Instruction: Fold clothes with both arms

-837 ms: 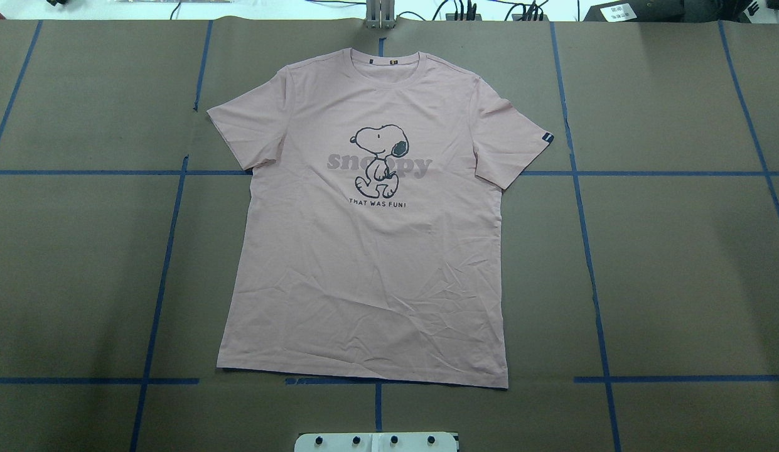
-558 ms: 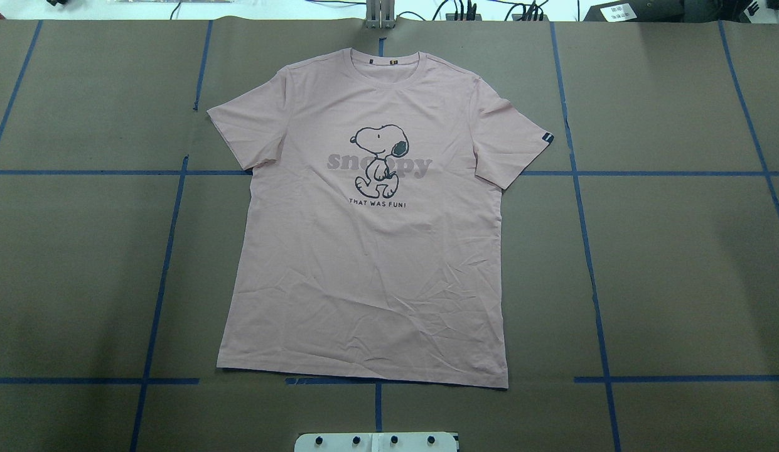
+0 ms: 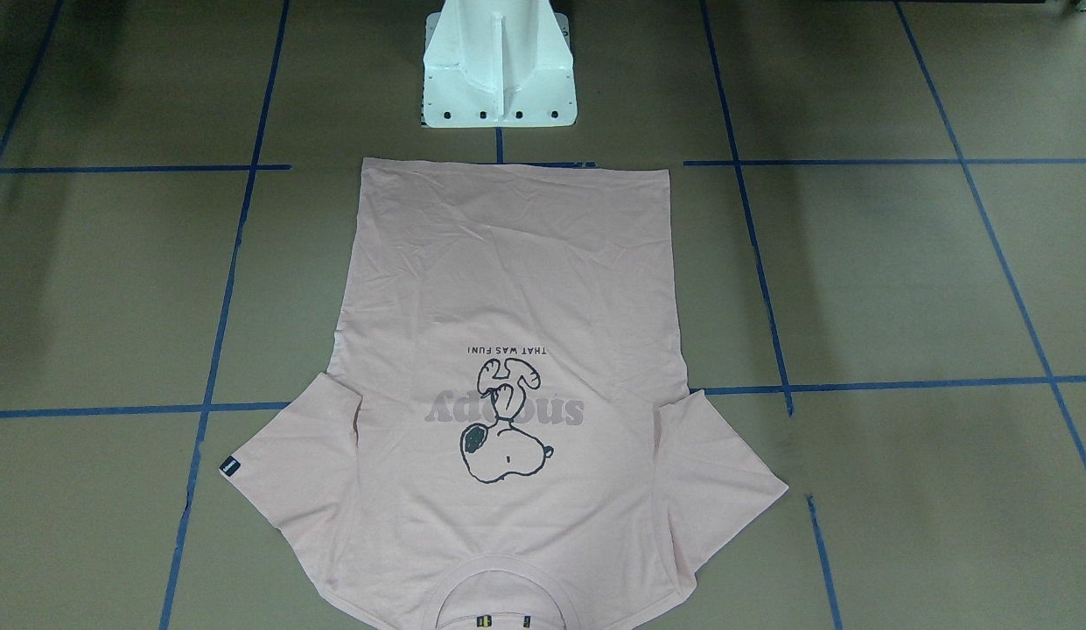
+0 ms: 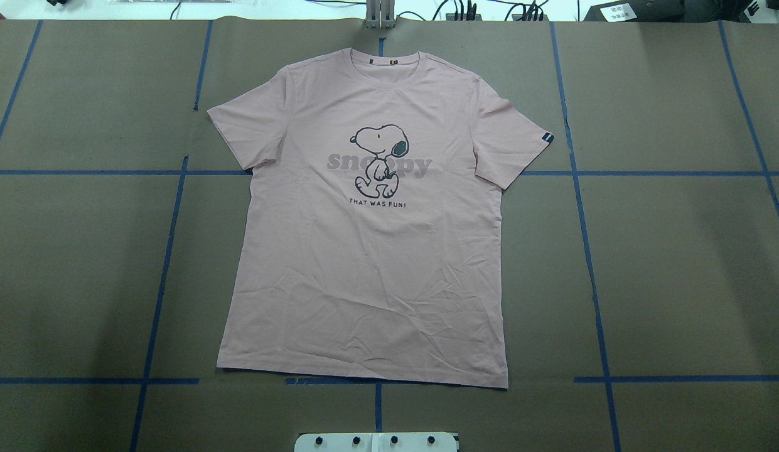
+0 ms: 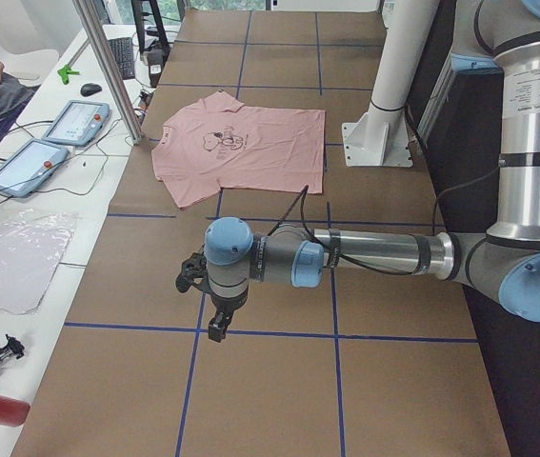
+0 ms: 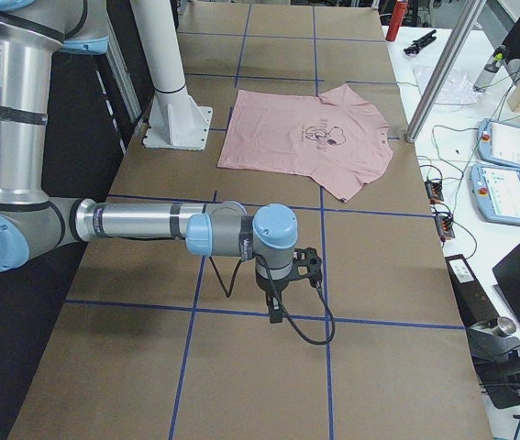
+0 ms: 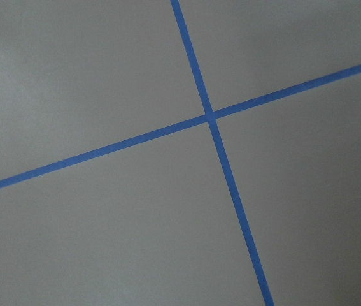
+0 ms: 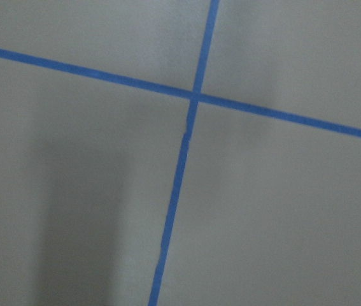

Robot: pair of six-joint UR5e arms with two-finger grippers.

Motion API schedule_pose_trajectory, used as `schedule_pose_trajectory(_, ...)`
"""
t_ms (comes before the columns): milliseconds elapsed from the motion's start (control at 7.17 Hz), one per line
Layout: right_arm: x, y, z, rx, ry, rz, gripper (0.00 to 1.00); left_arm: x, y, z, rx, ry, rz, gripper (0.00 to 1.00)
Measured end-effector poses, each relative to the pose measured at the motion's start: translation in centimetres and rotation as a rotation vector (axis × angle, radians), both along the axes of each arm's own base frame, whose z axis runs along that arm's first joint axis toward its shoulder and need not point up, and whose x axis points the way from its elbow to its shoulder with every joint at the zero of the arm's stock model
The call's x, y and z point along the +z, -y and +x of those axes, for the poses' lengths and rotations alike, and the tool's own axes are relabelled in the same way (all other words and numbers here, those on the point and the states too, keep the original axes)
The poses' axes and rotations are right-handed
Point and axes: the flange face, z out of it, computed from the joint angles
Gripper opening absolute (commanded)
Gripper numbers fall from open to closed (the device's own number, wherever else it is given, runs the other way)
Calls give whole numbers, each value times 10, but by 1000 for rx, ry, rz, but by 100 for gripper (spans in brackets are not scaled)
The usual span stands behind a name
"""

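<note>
The light pink T-shirt (image 4: 364,263) lies flat and face up on the brown table, collar at the far edge and hem near the robot base. Its dog print (image 4: 380,160) and black sleeve tag (image 4: 548,137) show. It also shows in the front view (image 3: 507,262) and both side views (image 5: 241,157) (image 6: 296,147). The left gripper (image 5: 214,322) hovers over bare table well off the shirt's left side. The right gripper (image 6: 276,310) hovers the same way off its right side. I cannot tell whether either is open or shut. Both wrist views show only table and tape.
Blue tape lines (image 4: 166,251) grid the brown table. The white pedestal base (image 3: 499,79) stands just behind the shirt's hem. Teach pendants (image 5: 74,122) (image 6: 507,147), cables and a metal post (image 5: 108,67) lie along the far table edge.
</note>
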Motion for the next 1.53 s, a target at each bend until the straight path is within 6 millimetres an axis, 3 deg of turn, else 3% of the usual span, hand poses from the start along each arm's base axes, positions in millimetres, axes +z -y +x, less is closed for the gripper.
schedule_pose_trajectory(140,-23,33,-8,-12,-1,64,100,-23,21,1,2,3,79,100)
schedule_pose_trajectory(419,-60,89,-16,26,28,126,100,-91,76,7,11,7,296,100)
schedule_pose_trajectory(698,-67,108,-24,37,120,111,100,-143,137,20,-1,-18,482,100)
schedule_pose_trajectory(837,-71,113,-28,29,151,125,100,-161,155,41,-27,-59,489,100)
schedule_pose_trajectory(977,-84,121,-39,29,169,140,100,-183,164,84,-40,-127,492,100)
schedule_pose_trajectory(1116,-104,134,-58,56,187,130,100,-207,166,144,-34,-210,484,100)
schedule_pose_trajectory(1256,-126,145,-90,114,202,99,100,-222,163,201,-22,-268,457,100)
schedule_pose_trajectory(1395,-148,154,-133,189,205,70,97,-230,159,237,-15,-286,443,100)
schedule_pose_trajectory(1535,-167,161,-185,268,206,48,85,-233,158,251,-16,-288,440,100)
